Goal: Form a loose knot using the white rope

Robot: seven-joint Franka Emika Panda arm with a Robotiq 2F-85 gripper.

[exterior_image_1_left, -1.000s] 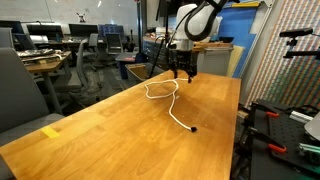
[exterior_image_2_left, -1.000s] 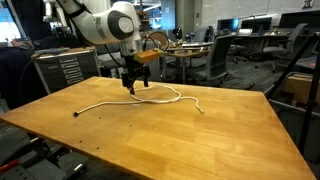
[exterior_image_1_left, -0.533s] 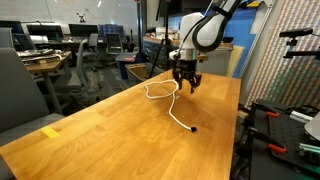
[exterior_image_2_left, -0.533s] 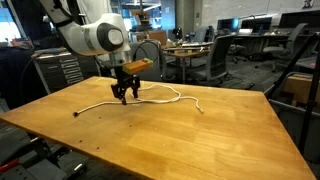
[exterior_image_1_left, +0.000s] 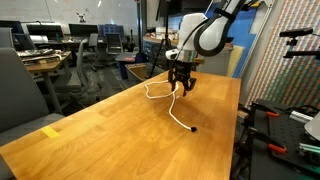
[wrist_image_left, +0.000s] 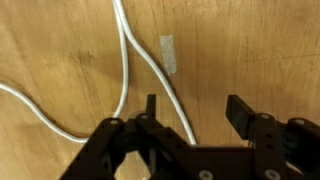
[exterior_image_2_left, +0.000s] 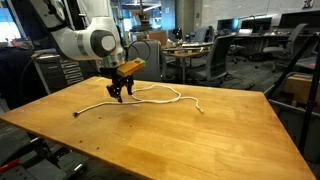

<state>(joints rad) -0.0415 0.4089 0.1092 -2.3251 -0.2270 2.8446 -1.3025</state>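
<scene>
The white rope [exterior_image_2_left: 150, 97] lies slack across the wooden table [exterior_image_2_left: 160, 140], with a dark tip at one end, which shows in an exterior view [exterior_image_1_left: 193, 129]. My gripper [exterior_image_2_left: 119, 97] hangs low over the rope's middle stretch, also seen in an exterior view [exterior_image_1_left: 182, 89]. In the wrist view two strands of the rope [wrist_image_left: 125, 60] run down the table. One strand passes between the jaws of my gripper [wrist_image_left: 195, 112], close to one finger [wrist_image_left: 150, 108]. The jaws stand apart and the pads do not touch the rope.
A yellow tag [exterior_image_1_left: 50, 131] lies near one table corner. A small grey patch [wrist_image_left: 168, 52] marks the wood beside the rope. Office chairs [exterior_image_2_left: 205, 62] and desks stand behind the table, and equipment [exterior_image_1_left: 290, 120] stands past its far edge.
The gripper has come down toward the table and shifted along the rope. Its jaws have narrowed a little. The rope has not moved.
</scene>
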